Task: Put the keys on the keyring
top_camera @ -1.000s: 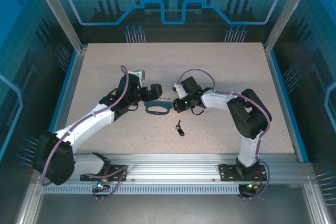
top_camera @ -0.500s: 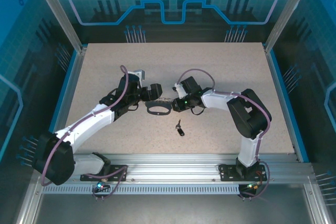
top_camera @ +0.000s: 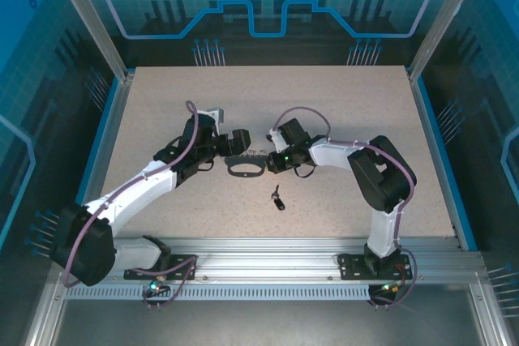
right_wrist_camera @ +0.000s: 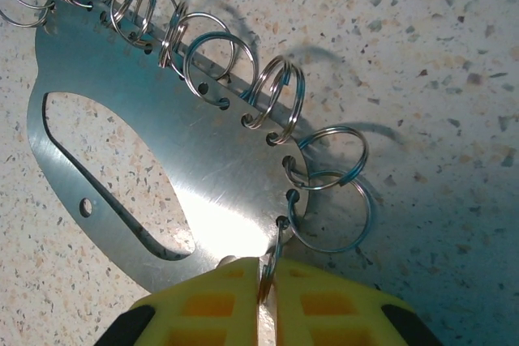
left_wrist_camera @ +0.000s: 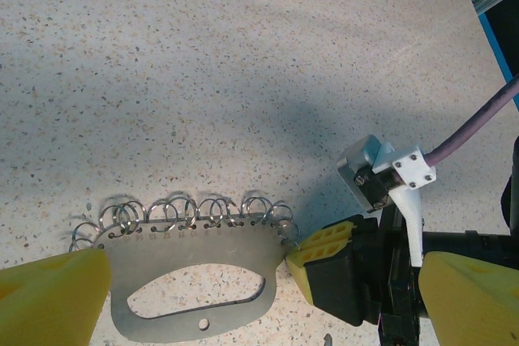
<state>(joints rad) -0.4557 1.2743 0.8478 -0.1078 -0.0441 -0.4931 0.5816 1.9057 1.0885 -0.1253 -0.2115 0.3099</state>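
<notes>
Speckled beige table (top_camera: 340,103) spreads under a blue-lit enclosure. From the left, the left gripper (top_camera: 236,145) hovers well above the table's middle, its yellow fingers (left_wrist_camera: 50,291) spread wide and released, clear of the keyring (left_wrist_camera: 195,261). One finger overlaps the loop's left end in the left wrist view, though it does not touch it. The keyring lies flat on the table between the two grippers, a grey oval loop with a row of silvery rings (right_wrist_camera: 276,99) along its far edge. At its right end the right gripper (right_wrist_camera: 266,281) has its yellow pads (right_wrist_camera: 324,305) slightly open around one of those rings. Nearer the arms' bases, a little apart from the loop, the black-headed key (top_camera: 278,198) lies alone on the table.
</notes>
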